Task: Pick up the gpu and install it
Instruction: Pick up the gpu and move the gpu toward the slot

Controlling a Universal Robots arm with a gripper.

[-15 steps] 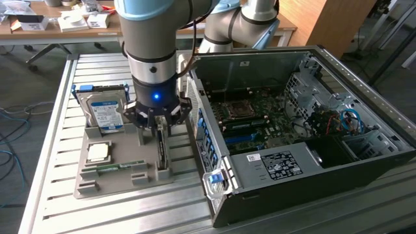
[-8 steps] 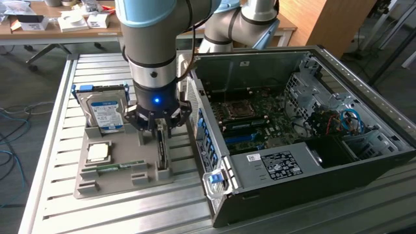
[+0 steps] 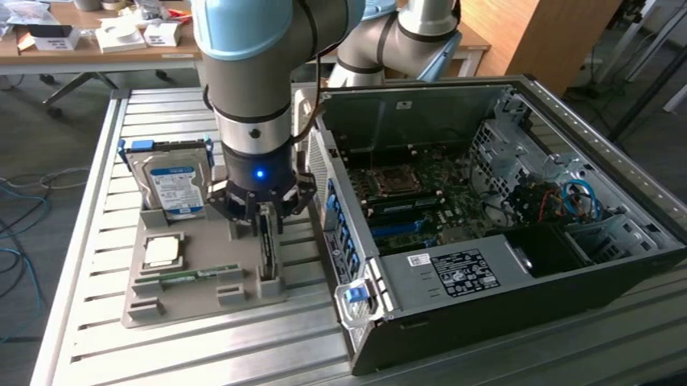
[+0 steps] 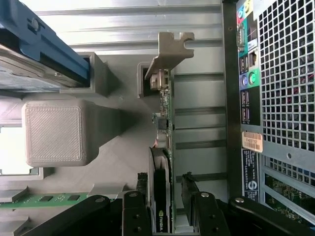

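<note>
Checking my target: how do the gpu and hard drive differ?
The gpu is a thin card with a metal bracket; the hard drive is a thick, blue-labelled box. The open gripper straddles the gpu, not the hard drive. Both stand on edge in the gray holder.

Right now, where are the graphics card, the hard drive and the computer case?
graphics card [image 4: 166, 105]: wrist view, on the board's thin edge.
hard drive [image 3: 175, 186]: exterior view, on its label.
computer case [image 3: 483, 330]: exterior view, on its near side wall.
</note>
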